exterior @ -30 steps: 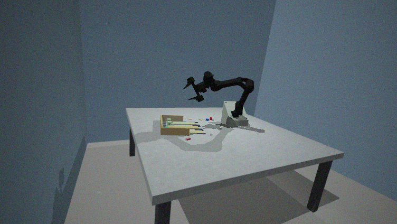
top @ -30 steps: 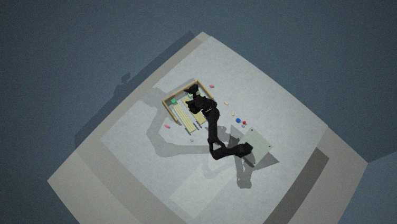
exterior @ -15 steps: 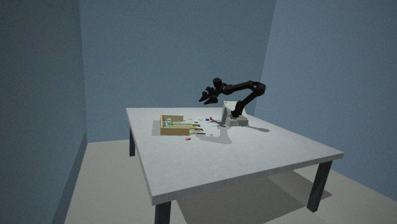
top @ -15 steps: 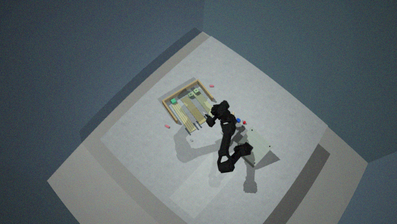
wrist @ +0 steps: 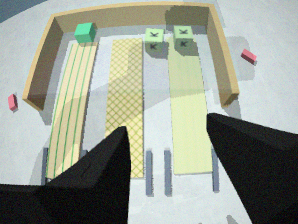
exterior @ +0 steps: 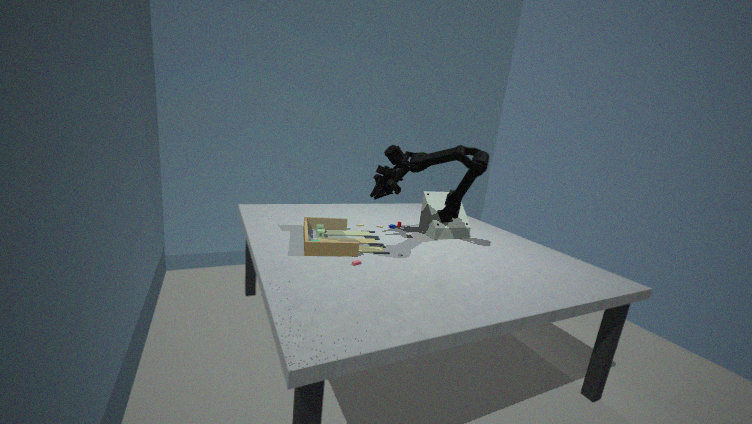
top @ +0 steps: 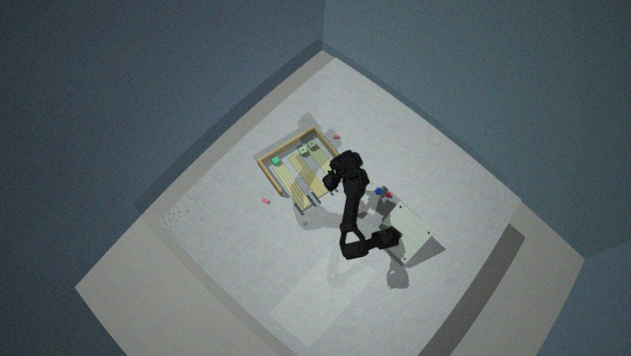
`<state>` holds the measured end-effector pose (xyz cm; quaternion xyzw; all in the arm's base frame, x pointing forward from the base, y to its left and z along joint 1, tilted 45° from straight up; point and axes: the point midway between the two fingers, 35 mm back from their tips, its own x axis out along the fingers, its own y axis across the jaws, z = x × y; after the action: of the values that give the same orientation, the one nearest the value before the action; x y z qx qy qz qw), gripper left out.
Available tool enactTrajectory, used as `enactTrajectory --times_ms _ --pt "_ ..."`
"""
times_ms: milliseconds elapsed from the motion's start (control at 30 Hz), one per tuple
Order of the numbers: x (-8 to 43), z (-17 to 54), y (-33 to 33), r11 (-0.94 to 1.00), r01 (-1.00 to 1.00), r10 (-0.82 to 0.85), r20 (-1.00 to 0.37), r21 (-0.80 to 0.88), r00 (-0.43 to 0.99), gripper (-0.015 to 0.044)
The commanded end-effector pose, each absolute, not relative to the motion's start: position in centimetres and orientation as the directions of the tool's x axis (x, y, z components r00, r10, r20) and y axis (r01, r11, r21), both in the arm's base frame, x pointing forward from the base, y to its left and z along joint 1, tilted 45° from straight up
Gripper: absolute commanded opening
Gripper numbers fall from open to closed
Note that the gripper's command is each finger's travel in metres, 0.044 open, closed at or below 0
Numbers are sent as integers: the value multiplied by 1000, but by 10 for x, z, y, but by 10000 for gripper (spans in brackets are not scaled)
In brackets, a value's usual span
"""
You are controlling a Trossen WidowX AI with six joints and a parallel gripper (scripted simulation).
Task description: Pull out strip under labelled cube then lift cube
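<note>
My gripper is partly open and empty, high above the near side of the tray. Two pale green cubes carry a dark K. One K cube sits at the far end of the plain yellow-green strip. The other K cube stands to its left, beside the far end of the crosshatched strip, seemingly off it. An unmarked teal cube is at the far end of the green-striped strip. The cubes' undersides are hidden.
A wooden wall encloses the strips on three sides; the near side is open. Thin dark rails flank the near strip ends. Pink pieces lie outside. A blue piece and red piece lie near my base.
</note>
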<state>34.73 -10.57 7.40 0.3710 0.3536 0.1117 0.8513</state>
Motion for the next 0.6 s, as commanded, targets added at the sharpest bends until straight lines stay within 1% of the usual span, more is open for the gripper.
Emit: enactTrajectory --times_ms 0,133,267,433,567 --pt "363 51 -104 691 123 510 -602 712 614 111" --pt "373 26 -96 678 185 580 -672 712 461 6" --pt "378 3 -88 683 209 637 -711 700 297 0" --pt "379 -23 -79 693 196 690 -717 693 94 0" --pt "379 -26 -78 693 193 697 -714 694 66 0"
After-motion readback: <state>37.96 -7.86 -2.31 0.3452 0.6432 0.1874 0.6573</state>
